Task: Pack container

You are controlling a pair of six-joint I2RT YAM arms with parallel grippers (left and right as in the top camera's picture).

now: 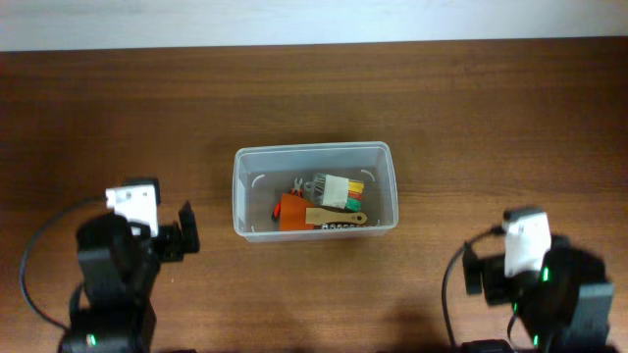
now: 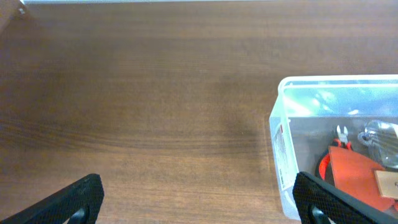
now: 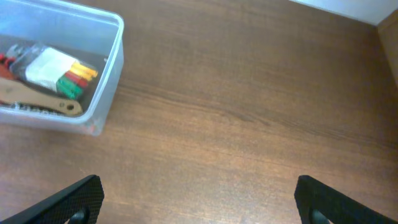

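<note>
Overhead, the clear container sits upright near the middle of the brown wooden table, between the two arms and touched by neither. A small heap fills its near right part: an orange piece, a pale wooden tool lying beside it along the near wall, and a white block with yellow, red and green ends. The left hand, at the table's near left, has its black fingers spread wide with only table between them; the container's corner shows at the right of its wrist view. The right hand, at the near right, likewise stands wide apart and grips nothing, with the container off to the upper left in its wrist view.
</note>
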